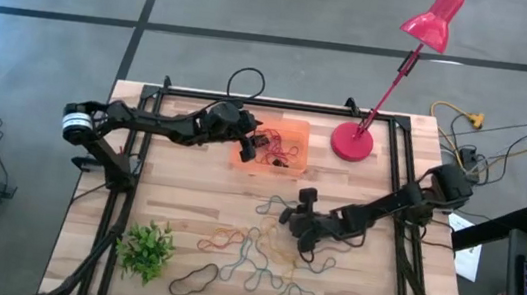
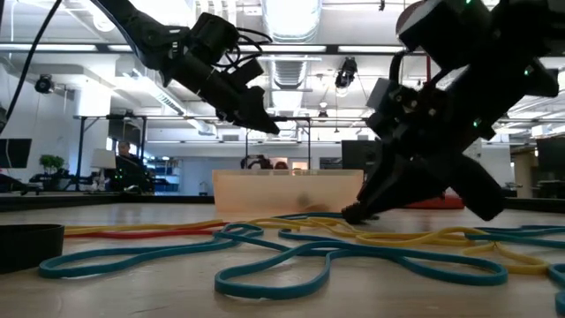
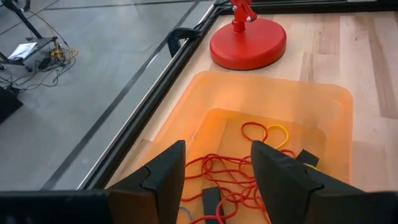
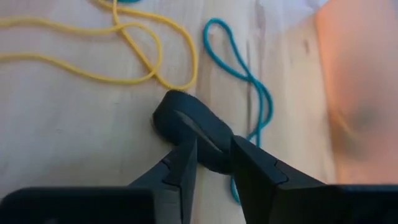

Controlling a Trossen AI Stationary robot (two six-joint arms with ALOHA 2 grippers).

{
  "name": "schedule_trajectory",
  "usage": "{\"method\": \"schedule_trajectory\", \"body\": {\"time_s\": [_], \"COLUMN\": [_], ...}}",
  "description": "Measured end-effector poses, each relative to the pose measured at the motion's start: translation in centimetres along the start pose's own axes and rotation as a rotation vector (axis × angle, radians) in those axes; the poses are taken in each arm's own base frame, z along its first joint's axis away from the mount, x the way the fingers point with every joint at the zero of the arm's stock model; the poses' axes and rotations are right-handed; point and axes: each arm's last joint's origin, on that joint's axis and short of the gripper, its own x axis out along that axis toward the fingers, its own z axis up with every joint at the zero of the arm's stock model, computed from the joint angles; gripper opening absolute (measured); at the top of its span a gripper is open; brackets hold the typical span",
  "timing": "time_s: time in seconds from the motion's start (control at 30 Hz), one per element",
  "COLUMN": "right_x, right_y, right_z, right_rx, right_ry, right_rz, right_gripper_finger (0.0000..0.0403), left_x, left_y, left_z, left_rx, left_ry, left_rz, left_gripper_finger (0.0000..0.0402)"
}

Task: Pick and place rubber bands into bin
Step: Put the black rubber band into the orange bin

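Many rubber bands [image 1: 251,252] in blue, yellow, orange and red lie tangled on the near middle of the wooden table. The orange bin [image 1: 291,128] stands at the far middle with red and yellow bands [image 3: 249,134] inside. My left gripper [image 3: 217,180] hovers open above the bin with nothing between its fingers. My right gripper [image 4: 214,165] is down at the table just far of the pile, closing on a wide black rubber band [image 4: 183,118]. A blue band [image 4: 249,81] and a yellow one [image 4: 124,62] lie beside it. My right gripper is about to pinch the black band between its two fingers at the band's nearer end [image 4: 214,155]. The fingers slant down from the table's right side. The rest of the band [image 4: 177,112] lies folded flat on the wood beyond the fingertips.
A red lamp base [image 1: 353,140] stands right of the bin. A small green plant [image 1: 145,247] sits at the near left. A thin black band [image 1: 195,280] lies at the near edge. Black frame rails [image 1: 397,164] run along the table's sides.
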Motion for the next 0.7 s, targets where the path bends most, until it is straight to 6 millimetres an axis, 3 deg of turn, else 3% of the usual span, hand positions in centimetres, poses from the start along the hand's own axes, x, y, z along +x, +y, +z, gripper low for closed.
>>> {"method": "schedule_trajectory", "body": {"time_s": [0.3, 0.53, 0.7], "right_x": [1.7, 1.4, 1.3], "right_y": [0.5, 0.2, 0.2], "right_z": [-0.1, 0.4, 0.4], "right_rx": [-0.017, -0.038, -0.035], "right_ry": [0.015, -0.003, -0.003], "right_rz": [-0.038, -0.054, -0.061], "right_gripper_finger": [0.0078, 0.0018, 0.0008], "left_x": [0.0, 0.0, -0.1], "left_y": [-0.2, -0.2, -0.2], "left_z": [0.1, 0.2, 0.4], "left_rx": [0.002, 0.004, 0.004], "left_ry": [-0.004, -0.008, -0.012], "left_rz": [-0.007, -0.006, -0.005], "left_gripper_finger": [0.0167, 0.0167, 0.0167]}}
